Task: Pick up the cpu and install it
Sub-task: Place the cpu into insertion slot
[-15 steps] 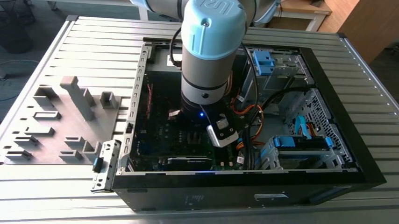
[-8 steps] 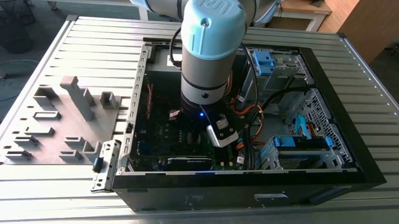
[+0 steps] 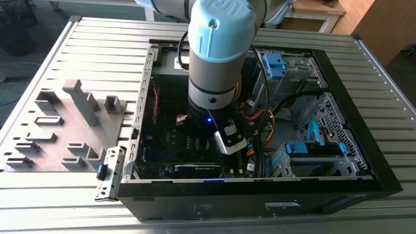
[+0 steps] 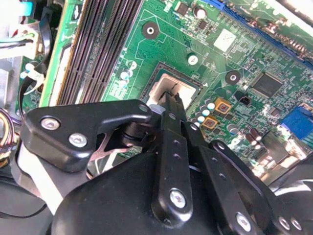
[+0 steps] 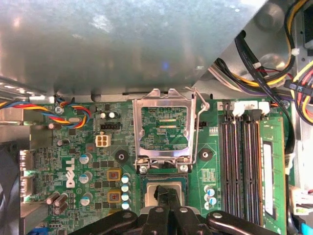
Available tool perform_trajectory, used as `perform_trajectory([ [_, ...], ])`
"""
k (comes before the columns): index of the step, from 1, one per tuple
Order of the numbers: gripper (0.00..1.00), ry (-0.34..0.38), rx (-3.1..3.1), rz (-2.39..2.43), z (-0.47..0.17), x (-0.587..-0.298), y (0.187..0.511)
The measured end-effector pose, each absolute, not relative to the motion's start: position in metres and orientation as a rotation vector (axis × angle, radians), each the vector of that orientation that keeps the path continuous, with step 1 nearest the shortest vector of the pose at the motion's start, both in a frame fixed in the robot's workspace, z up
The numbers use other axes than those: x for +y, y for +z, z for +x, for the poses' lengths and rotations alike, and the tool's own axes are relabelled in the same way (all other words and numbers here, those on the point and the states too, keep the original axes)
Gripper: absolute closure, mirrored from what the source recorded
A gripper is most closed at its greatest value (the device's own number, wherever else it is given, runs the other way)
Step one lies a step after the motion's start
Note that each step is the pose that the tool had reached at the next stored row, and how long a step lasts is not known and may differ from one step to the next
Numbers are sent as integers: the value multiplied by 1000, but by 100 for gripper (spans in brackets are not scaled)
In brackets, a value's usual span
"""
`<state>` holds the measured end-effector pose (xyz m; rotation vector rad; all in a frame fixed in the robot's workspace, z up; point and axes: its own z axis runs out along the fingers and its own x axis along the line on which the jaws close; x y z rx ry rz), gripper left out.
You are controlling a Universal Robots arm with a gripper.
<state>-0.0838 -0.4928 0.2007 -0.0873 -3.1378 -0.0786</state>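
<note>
Slatted metal makes up the bench (image 3: pixel 78 48). On it lies one open black computer case (image 3: pixel 260 207), with one grey tray (image 3: pixel 58 141) of upright blocks (image 3: pixel 81 100) beside it at the exterior view's left. Inside the case sit a green motherboard (image 5: pixel 98 161), loose bundles of coloured cables (image 5: pixel 257 66) and two drive cages (image 3: pixel 312 148) with blue clips. One arm (image 3: pixel 217 58) reaches straight down into the case.

On the motherboard the single socket (image 4: pixel 193 90) is uncovered. Its metal retaining frame (image 5: pixel 164 159) is swung up and away from it, with the thin lever (image 5: pixel 198 132) alongside. The cpu (image 4: pixel 164 87) lies flat within the socket, pale top upward, its edges square with the socket's walls; being square, it has no long axis. The hand (image 4: pixel 173 100) is directly over it and narrow, its two fingertips (image 4: pixel 172 110) drawn close together above the middle of the cpu. Whether they touch it I cannot tell. Four long black memory slots (image 5: pixel 239 166) run side by side near the socket, and two small gold-coloured squares (image 5: pixel 113 175) sit on its other side.
</note>
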Motion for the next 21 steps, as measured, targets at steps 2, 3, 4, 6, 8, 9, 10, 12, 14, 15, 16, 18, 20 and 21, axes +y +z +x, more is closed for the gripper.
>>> perform_trajectory([
  [2,89,-79,-3138,-94,-84,-493,200],
  [3,89,-79,-3138,-95,-84,-493,200],
  [4,89,-79,-3138,-96,-84,-493,200],
  [6,89,-79,-3138,-96,-84,-493,200],
  [8,89,-79,-3138,-96,-84,-494,199],
  [9,89,-79,-3138,-96,-84,-494,199],
  [10,89,-79,-3138,-96,-84,-495,199],
  [12,89,-79,-3138,-96,-85,-495,198],
  [14,89,-79,-3138,-96,-85,-495,198],
  [15,89,-79,-3138,-96,-85,-495,198],
  [16,89,-79,-3138,-96,-85,-495,198],
  [18,89,-79,-3138,-96,-87,-495,198],
  [20,89,-79,-3138,-96,-87,-495,197],
  [21,89,-79,-3138,-96,-87,-495,196],
])
